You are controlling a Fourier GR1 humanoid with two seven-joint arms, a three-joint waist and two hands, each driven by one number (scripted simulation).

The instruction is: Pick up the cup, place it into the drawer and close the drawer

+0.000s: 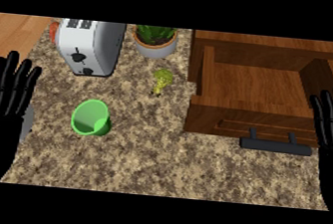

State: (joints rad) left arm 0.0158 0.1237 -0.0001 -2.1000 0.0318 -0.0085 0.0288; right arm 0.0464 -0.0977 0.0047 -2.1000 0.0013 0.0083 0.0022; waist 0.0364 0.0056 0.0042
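upright green cup [91,118] beside open drawer [256,87]

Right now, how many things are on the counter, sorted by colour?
Green: 3, the cup, the potted plant and the small broccoli-like vegetable
Silver-grey: 1, the toaster
Brown wood: 1, the open drawer
Orange-red: 1, the thing behind the toaster
Total: 6

Speckled granite counter [164,169] over what looks like wooden floor [10,33].
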